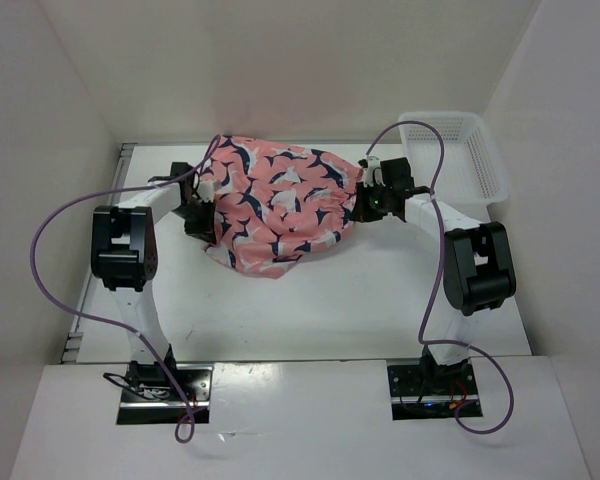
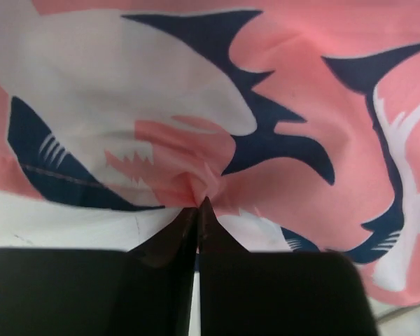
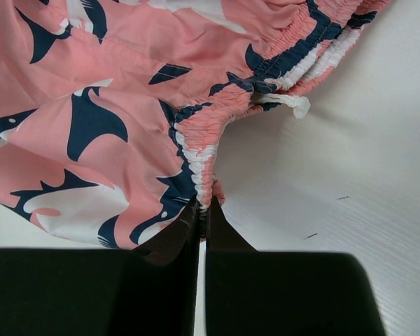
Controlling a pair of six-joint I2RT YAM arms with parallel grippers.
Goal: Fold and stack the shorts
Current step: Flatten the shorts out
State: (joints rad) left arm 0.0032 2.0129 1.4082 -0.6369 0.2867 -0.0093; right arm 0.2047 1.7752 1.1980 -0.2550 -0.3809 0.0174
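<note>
The salmon-pink shorts [image 1: 280,205] with navy-and-white shark shapes hang bunched between my two arms over the middle of the table. My left gripper [image 1: 202,212] is shut on a pinch of their fabric at the left side; in the left wrist view the cloth [image 2: 266,126] puckers at the closed fingertips [image 2: 199,204]. My right gripper [image 1: 368,198] is shut on the gathered waistband [image 3: 196,150] at the right side, pinched at the fingertips [image 3: 204,204] in the right wrist view. A white waistband tag [image 3: 294,103] sticks out.
A white plastic mesh basket [image 1: 458,155] stands at the back right corner of the table [image 1: 310,310]. White walls enclose the table on three sides. Purple cables loop from both arms.
</note>
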